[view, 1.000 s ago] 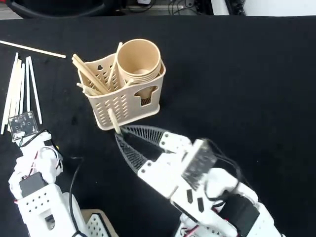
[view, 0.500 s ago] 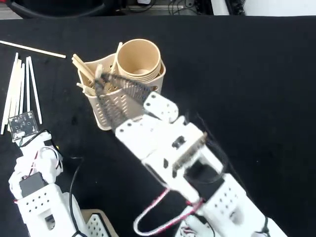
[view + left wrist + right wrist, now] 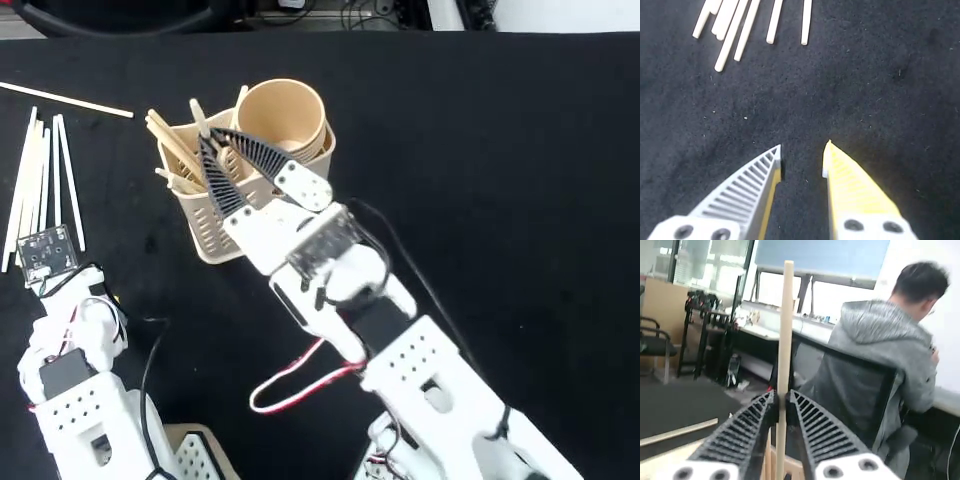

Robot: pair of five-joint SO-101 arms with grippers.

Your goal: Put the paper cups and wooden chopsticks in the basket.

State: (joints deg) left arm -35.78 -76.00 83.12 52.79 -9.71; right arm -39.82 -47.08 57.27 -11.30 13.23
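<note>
Basket (image 3: 250, 215) sits upper left of centre in the high view, on the black table (image 3: 500, 150). It has two compartments. The right compartment holds stacked paper cups (image 3: 282, 115), upright. The left compartment holds several binned chopsticks (image 3: 172, 148), leaning out toward the upper left.

Right gripper (image 3: 208, 138) is over the left compartment, clenched on a held chopstick (image 3: 197, 112). The stick is roughly upright and its top pokes above the jaws. The right wrist view shows the same: right gripper (image 3: 782, 394) pinching the held chopstick (image 3: 787, 315) between both fingers.

Loose chopsticks (image 3: 40, 185) lie in a bundle at the left edge, well apart from the basket. A single chopstick (image 3: 65, 100) lies above them.

Left gripper (image 3: 802, 146) is released, jaws apart, nothing between them, over bare table. The ends of the loose chopsticks (image 3: 735, 25) are at upper left of that frame.
</note>
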